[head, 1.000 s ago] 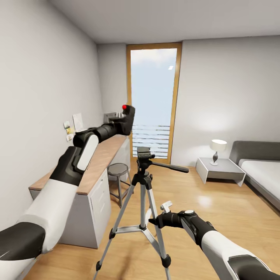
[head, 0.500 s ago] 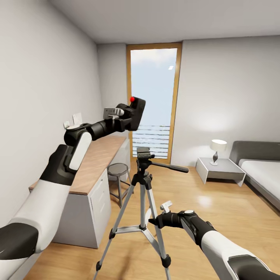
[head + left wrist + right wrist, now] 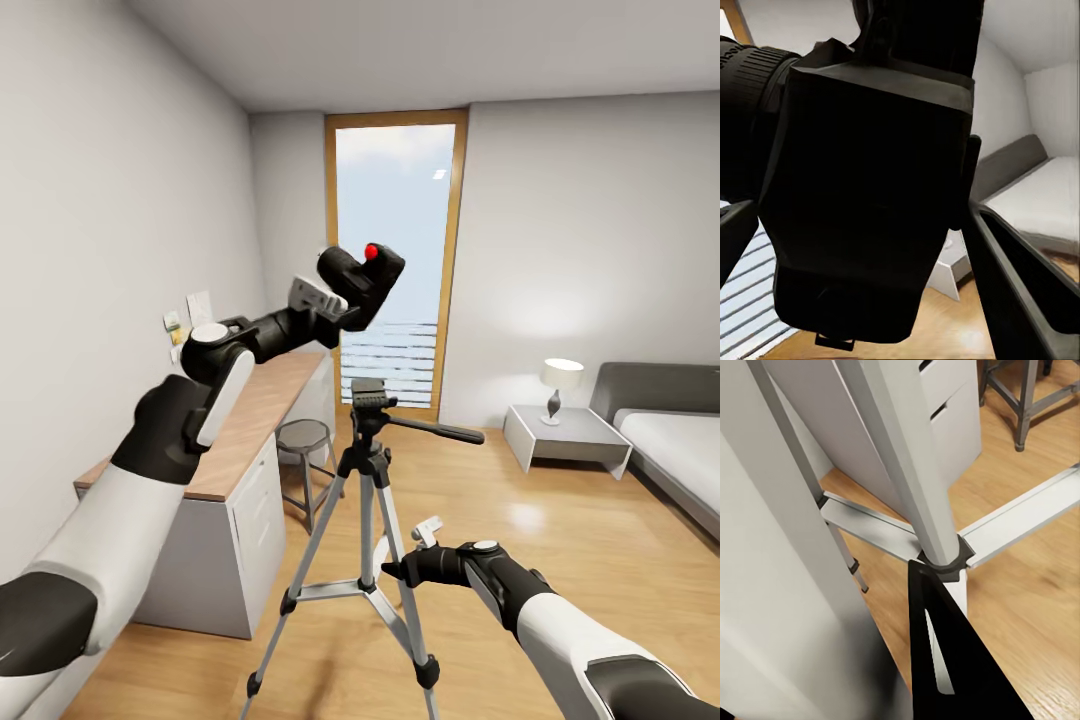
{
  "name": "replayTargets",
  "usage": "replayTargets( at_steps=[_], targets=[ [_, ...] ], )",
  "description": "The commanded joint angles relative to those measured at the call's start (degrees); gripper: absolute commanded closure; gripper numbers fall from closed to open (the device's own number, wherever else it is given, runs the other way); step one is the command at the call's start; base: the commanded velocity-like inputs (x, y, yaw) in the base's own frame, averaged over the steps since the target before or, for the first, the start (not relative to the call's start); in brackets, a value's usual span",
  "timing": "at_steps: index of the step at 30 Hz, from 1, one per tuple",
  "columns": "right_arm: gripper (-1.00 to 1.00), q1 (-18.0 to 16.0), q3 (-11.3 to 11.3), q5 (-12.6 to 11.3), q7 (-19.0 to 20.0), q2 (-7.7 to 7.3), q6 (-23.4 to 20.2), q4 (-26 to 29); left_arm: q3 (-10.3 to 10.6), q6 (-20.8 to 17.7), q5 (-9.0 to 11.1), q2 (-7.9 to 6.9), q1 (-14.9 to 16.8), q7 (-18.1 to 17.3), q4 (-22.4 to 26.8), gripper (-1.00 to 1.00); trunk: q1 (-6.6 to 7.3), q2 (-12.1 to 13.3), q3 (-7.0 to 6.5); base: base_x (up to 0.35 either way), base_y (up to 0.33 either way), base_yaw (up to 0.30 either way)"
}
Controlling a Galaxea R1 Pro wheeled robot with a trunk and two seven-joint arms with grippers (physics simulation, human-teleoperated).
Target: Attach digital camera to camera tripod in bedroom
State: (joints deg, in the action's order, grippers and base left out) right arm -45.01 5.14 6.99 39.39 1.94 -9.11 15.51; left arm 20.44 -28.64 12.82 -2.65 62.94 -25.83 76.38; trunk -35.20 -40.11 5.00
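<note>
My left gripper [image 3: 338, 297] is raised and shut on the digital camera [image 3: 365, 277], a chunky black body with a red button on top. It hangs above and slightly left of the camera tripod's black head [image 3: 368, 394]. In the left wrist view the digital camera [image 3: 870, 195] sits between the jaws, with a finger [image 3: 1020, 285] on each side of it. The camera tripod [image 3: 368, 520] stands on the wood floor with its pan handle pointing right. Low down, my right gripper [image 3: 402, 568] is closed against a silver tripod leg. The right wrist view shows one black finger [image 3: 945, 660] next to the tripod's centre column [image 3: 915, 472].
A wooden-topped desk [image 3: 255, 410] runs along the left wall with a round stool [image 3: 303, 436] beside it. A tall glass door [image 3: 395, 200] is behind the tripod. A nightstand [image 3: 590, 440] with a lamp [image 3: 560, 384] and a grey bed [image 3: 670, 440] stand at the right.
My left arm has swung the digital camera up and to the right, from over the desk towards the space above the tripod head. The right arm and the tripod have not moved.
</note>
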Motion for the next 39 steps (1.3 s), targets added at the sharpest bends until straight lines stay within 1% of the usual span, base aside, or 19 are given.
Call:
replayTargets(
  at_steps=[1, 4, 7, 12, 13, 15, 18, 19, 21, 22, 24, 27, 31, 32, 33, 34, 35, 37, 39],
  targets=[
    [1.00, 0.0, -0.2, 1.2, 0.2, 0.01, -0.3, -0.6, 0.4, -0.5, 0.2, -0.19, 0.1, -0.3, 0.0, 1.00, -0.03, -0.1, 0.11, 0.000, 0.000, 0.000],
    [1.00, 0.0, -0.1, 1.2, 0.2, 0.05, -0.3, -0.6, 1.0, -1.2, -1.4, -0.56, 0.1, -1.3, -1.2, 1.00, -0.03, -0.1, 0.11, 0.000, 0.000, 0.000],
    [1.00, 0.0, -0.1, 1.2, 0.2, 0.07, -0.3, -0.6, 1.1, -4.1, -3.4, -0.98, 0.1, -1.8, -3.6, 1.00, -0.03, -0.1, 0.11, 0.000, 0.000, 0.000],
    [1.00, 0.0, -0.1, 1.2, 0.2, 0.09, -0.3, -0.6, 0.8, -12.3, -6.5, -1.74, 1.1, -2.3, -3.6, 1.00, -0.03, -0.1, 0.11, 0.000, 0.000, 0.000],
    [1.00, 0.0, -0.1, 1.2, 0.2, 0.09, -0.3, -0.6, 0.7, -14.5, -7.8, -2.20, 2.5, -2.6, -3.3, 1.00, -0.03, -0.1, 0.11, 0.000, 0.000, 0.000],
    [1.00, 0.0, -0.1, 1.1, 0.2, 0.08, -0.3, -0.6, 0.7, -16.0, -9.1, -2.61, 4.3, -3.2, -3.2, 1.00, -0.03, -0.1, 0.11, 0.000, 0.000, 0.000],
    [1.00, 0.0, -0.1, 1.1, 0.2, 0.03, -0.3, -0.6, 0.7, -17.7, -10.8, -3.13, 8.6, -7.1, -3.7, 1.00, -0.03, -0.1, 0.11, 0.000, 0.000, 0.000],
    [1.00, 0.0, -0.1, 1.1, 0.2, 0.01, -0.3, -0.6, 0.7, -18.2, -11.7, -3.26, 10.8, -10.1, -4.5, 1.00, -0.03, -0.1, 0.11, 0.000, 0.000, 0.000],
    [1.00, 0.0, -0.1, 1.1, 0.2, 0.04, -0.3, -0.6, 0.7, -18.4, -12.7, -3.35, 13.2, -13.2, -5.8, 1.00, -0.03, -0.1, 0.11, 0.000, 0.000, 0.000],
    [1.00, 0.0, -0.1, 1.1, 0.2, 0.05, -0.3, -0.6, 0.7, -18.6, -14.1, -3.40, 15.7, -16.1, -7.9, 1.00, -0.03, -0.1, 0.11, 0.000, 0.000, 0.000],
    [1.00, 0.0, -0.1, 1.1, 0.2, 0.06, -0.3, -0.6, 0.7, -18.6, -16.1, -3.40, 18.1, -18.7, -10.6, 1.00, -0.03, -0.1, 0.11, 0.000, 0.000, 0.000],
    [1.00, 0.0, -0.1, 1.1, 0.2, 0.15, -0.3, -0.6, 0.7, -18.4, -21.9, -2.79, 23.0, -24.8, -17.4, 1.00, -0.03, -0.1, 0.11, 0.000, 0.000, 0.000],
    [1.00, 0.0, -0.1, 1.2, 0.2, 0.21, -0.3, -1.1, 0.7, -17.7, -26.4, -2.16, 24.8, -30.1, -20.1, 1.00, -0.03, -0.1, 0.11, 0.000, 0.000, 0.000],
    [1.00, 0.0, -0.1, 1.3, 0.2, 0.26, -0.3, -1.5, 0.7, -16.9, -28.6, -1.98, 25.3, -33.0, -20.8, 1.00, -0.03, -0.1, 0.11, 0.000, 0.000, 0.000],
    [1.00, 0.0, -0.1, 1.3, 0.2, 0.27, -0.3, -1.7, 0.7, -16.3, -29.7, -1.91, 25.5, -34.3, -21.1, 1.00, -0.03, -0.1, 0.11, 0.000, 0.000, 0.000],
    [1.00, 0.0, -0.1, 1.4, 0.2, 0.30, -0.3, -2.1, 0.7, -15.1, -31.8, -1.85, 25.7, -37.1, -21.4, 1.00, -0.03, -0.1, 0.11, 0.000, 0.000, 0.000],
    [1.00, 0.0, -0.1, 1.5, 0.2, 0.33, -0.3, -2.5, 0.9, -12.6, -35.9, -1.79, 26.0, -43.8, -21.9, 1.00, -0.03, -0.1, 0.11, 0.000, 0.000, 0.000],
    [1.00, 0.0, -0.1, 1.6, 0.2, 0.33, -0.3, -2.7, 1.1, -12.0, -37.4, -1.81, 26.1, -47.2, -22.0, 1.00, -0.03, -0.1, 0.11, 0.000, 0.000, 0.000],
    [1.00, 0.0, -0.1, 1.5, 0.1, 0.34, -0.3, -2.7, 1.2, -11.8, -38.2, -1.80, 26.1, -48.6, -22.0, 1.00, -0.03, -0.1, 0.11, 0.000, 0.000, 0.000]
  ],
)
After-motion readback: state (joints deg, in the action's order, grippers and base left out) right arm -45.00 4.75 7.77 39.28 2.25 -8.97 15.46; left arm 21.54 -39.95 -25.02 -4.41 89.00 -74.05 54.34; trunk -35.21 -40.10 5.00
